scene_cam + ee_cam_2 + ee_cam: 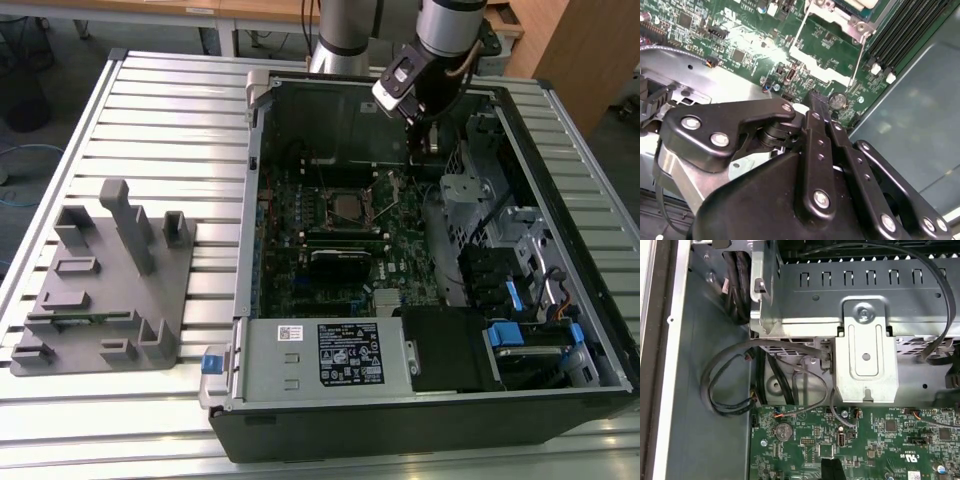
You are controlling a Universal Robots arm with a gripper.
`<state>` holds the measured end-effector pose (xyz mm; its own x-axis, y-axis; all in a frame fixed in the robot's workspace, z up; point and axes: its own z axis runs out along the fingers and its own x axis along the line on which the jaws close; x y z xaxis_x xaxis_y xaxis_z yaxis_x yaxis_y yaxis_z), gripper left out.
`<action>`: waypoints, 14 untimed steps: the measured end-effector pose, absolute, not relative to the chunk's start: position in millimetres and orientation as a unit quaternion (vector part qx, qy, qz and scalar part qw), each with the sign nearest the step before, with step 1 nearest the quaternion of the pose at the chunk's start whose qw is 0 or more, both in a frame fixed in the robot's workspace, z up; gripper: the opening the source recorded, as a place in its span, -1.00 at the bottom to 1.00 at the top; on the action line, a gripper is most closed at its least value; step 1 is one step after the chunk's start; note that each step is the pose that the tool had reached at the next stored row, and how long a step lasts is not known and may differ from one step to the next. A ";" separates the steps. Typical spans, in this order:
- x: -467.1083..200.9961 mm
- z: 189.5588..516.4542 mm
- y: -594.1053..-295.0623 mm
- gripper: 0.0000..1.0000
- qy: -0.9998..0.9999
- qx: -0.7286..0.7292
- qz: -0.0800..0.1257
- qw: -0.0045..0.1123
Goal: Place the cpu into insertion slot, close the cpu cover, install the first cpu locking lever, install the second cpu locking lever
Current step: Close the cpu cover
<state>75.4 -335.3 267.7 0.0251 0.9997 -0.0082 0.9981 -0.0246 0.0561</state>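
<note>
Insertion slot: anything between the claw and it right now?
Nothing visible. The claw hangs to the exterior view's right of the insertion slot, with only low green circuit board between them. The metal drive cage sits on the claw's other side.

Silver square cpu (347,208) lying flat in insertion slot (326,212), mid green board (400,240).

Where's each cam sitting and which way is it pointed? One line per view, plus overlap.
Exterior view: off the arm, high, looking down into the open black computer case on the slatted metal table; the grey arm and its hand hang over the case.
Second wrist view: on the arm, looking past the hand's black links at the green circuit board.
First wrist view: on the arm, facing the silver metal drive cage and that board's edge.
Shared: both wrist views show the round silver coin battery.
</note>
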 end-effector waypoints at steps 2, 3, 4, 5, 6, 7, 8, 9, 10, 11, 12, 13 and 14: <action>75.4 267.7 -335.3 -0.79 0.698 0.716 0.017 0.023; 75.4 267.8 -335.3 -0.79 0.698 0.716 0.017 0.023; 75.4 267.7 -335.4 -0.79 0.698 0.716 0.017 0.023; 75.4 266.7 -335.4 -0.79 0.698 0.716 0.017 0.023; 75.5 265.4 -335.4 -0.79 0.698 0.716 0.016 0.023; 75.5 263.7 -335.3 -0.79 0.698 0.716 0.016 0.024; 75.5 261.9 -335.3 -0.79 0.698 0.716 0.016 0.024; 75.5 260.4 -335.3 -0.79 0.698 0.716 0.015 0.024; 75.5 259.1 -335.3 -0.79 0.698 0.716 0.015 0.025; 75.5 258.2 -335.3 -0.79 0.698 0.716 0.015 0.025; 75.5 257.1 -335.3 -0.79 0.698 0.716 0.015 0.025; 75.5 255.9 -335.4 -0.79 0.698 0.716 0.015 0.025; 75.5 254.6 -335.4 -0.79 0.698 0.716 0.015 0.025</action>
<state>75.5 -335.4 254.6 0.0253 0.9996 -0.0138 0.9981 -0.0245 0.0561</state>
